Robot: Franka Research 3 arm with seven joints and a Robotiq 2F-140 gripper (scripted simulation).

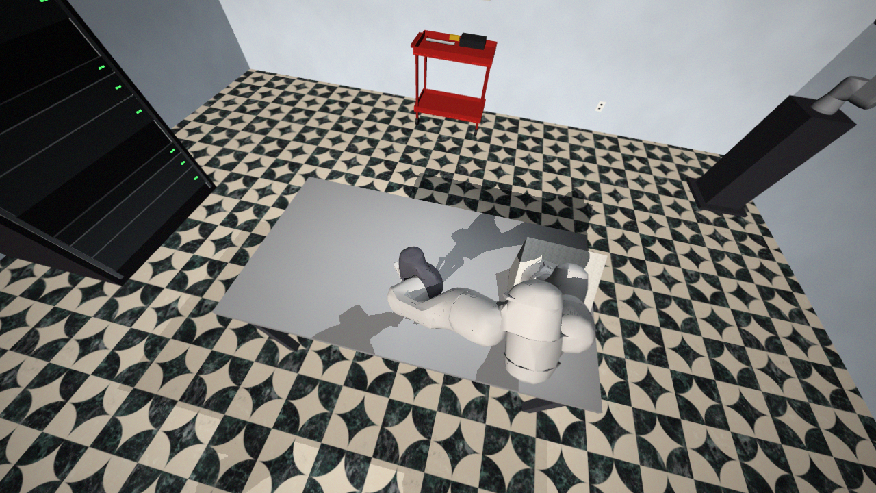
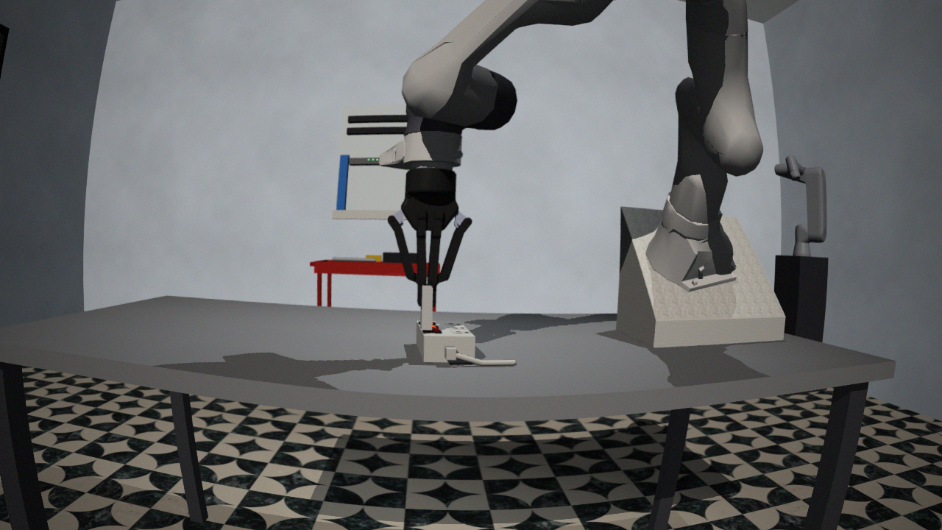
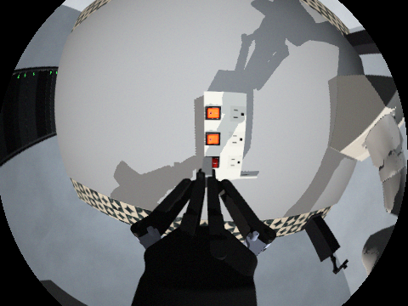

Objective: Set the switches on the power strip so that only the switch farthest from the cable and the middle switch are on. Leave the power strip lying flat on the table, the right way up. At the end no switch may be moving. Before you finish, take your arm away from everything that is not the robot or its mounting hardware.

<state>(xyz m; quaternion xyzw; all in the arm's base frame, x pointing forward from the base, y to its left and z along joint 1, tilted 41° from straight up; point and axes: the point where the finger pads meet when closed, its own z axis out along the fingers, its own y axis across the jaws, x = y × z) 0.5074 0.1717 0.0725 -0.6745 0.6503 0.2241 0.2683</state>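
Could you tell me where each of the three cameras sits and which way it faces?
Top: high up, looking down on the grey table; shows the white arm.
Exterior: low, at the table's edge, facing the white power strip; shows the arm, its wedge-shaped base and the shut black pincer.
Wrist: on the arm, looking down past the pincer onto the strip.
Exterior and wrist share strip and pincer; top and exterior show the red cart.

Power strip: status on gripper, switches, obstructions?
Gripper shut, empty, tips at the cable-end switch, now dark. Power strip flat; far switch and middle switch lit. Nothing in the way.
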